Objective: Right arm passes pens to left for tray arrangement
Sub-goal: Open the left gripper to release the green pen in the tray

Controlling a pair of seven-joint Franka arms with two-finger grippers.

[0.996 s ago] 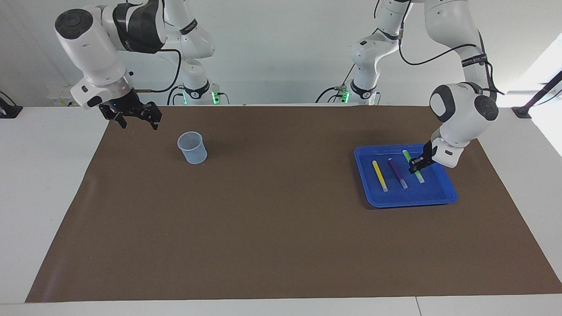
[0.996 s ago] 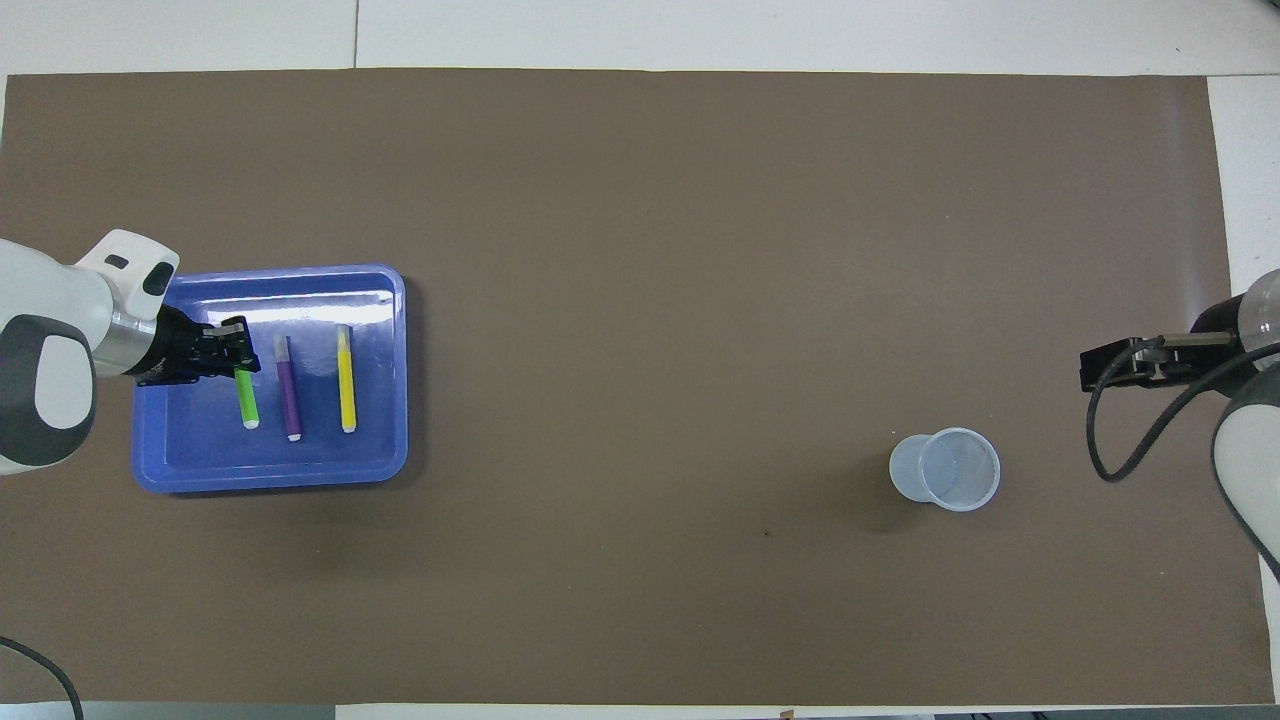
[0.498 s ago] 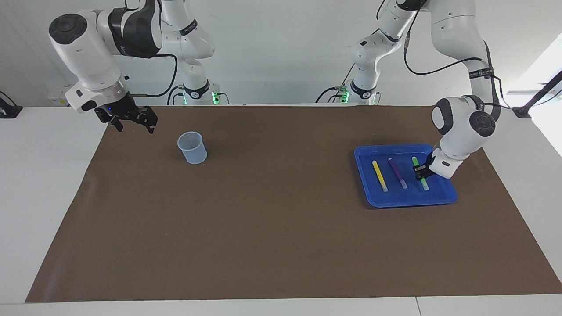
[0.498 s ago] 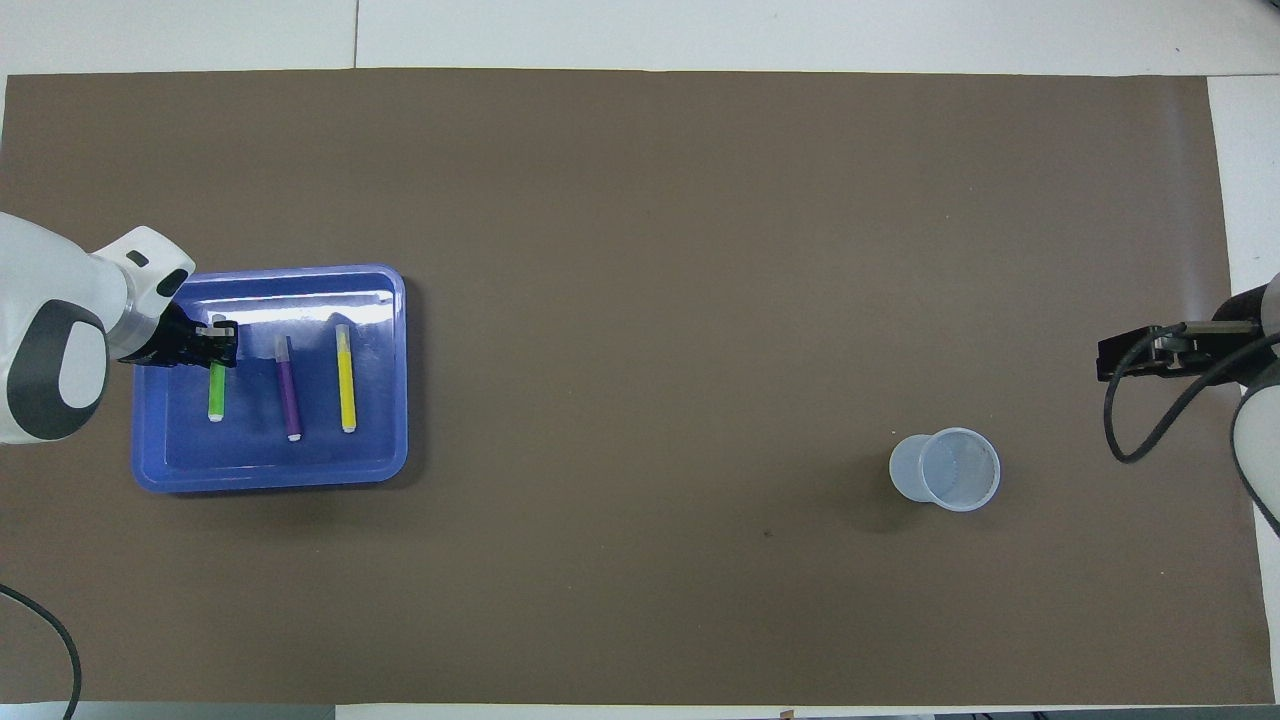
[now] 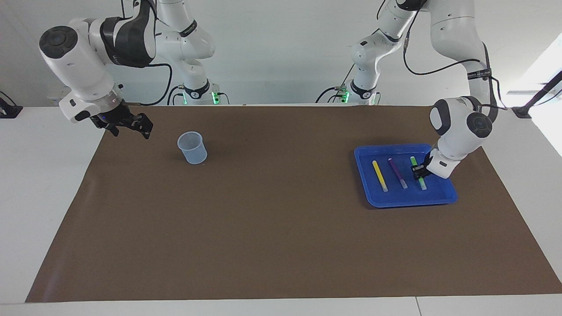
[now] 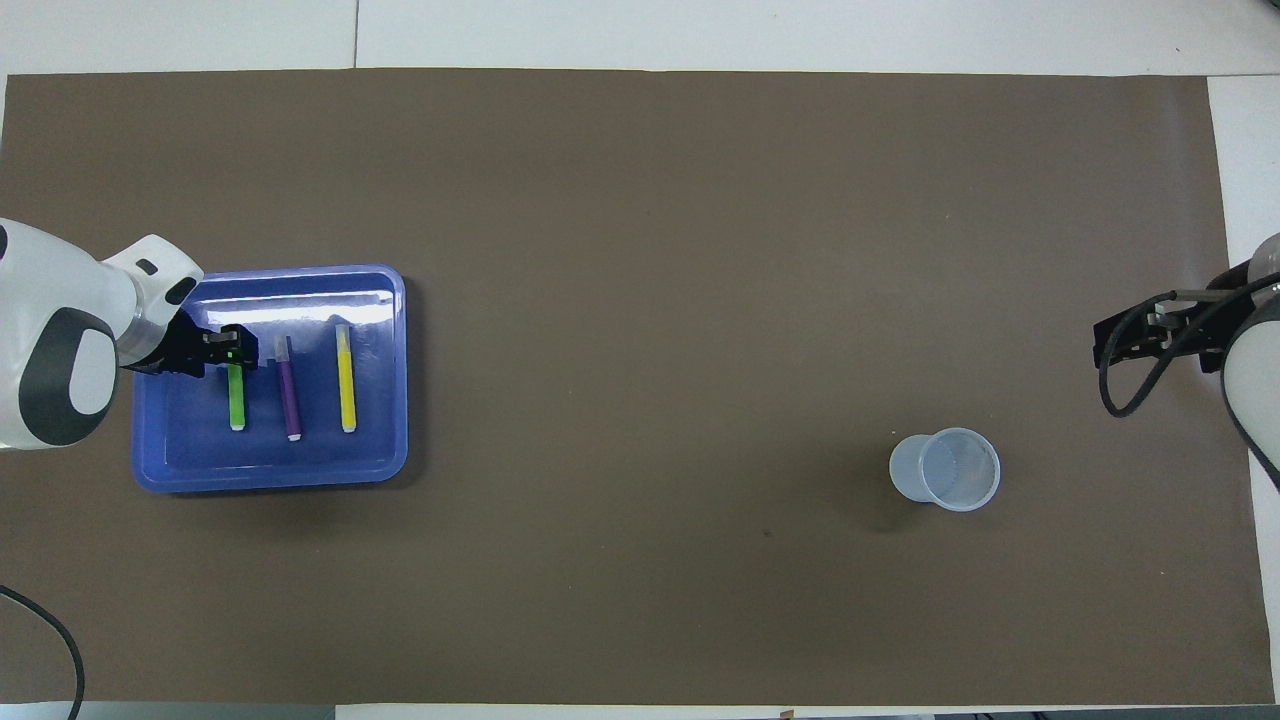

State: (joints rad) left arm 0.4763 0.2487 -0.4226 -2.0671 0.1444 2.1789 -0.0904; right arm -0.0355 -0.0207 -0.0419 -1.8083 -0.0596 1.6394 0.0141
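The blue tray (image 5: 364,184) sits on the brown mat at the left arm's end; it also shows in the overhead view (image 6: 400,380). The yellow pen (image 5: 380,175) (image 6: 346,378) and the purple pen (image 5: 398,173) (image 6: 288,395) lie side by side in the tray. My left gripper (image 5: 417,172) (image 6: 228,347) is down in the tray, opening around the robot-side end of the green pen (image 5: 422,182) (image 6: 237,395), which lies parallel beside the purple one. My right gripper (image 5: 131,131) (image 6: 1105,345) is open and empty, raised over the mat's edge at the right arm's end.
A small translucent measuring cup (image 5: 192,148) (image 6: 945,469) stands upright on the mat toward the right arm's end. The brown mat (image 5: 281,219) covers most of the white table.
My left gripper lowered the green pen into the tray and shifted it sideways, ending close beside the purple pen. My right gripper barely moved, staying near the mat's edge at its own end.
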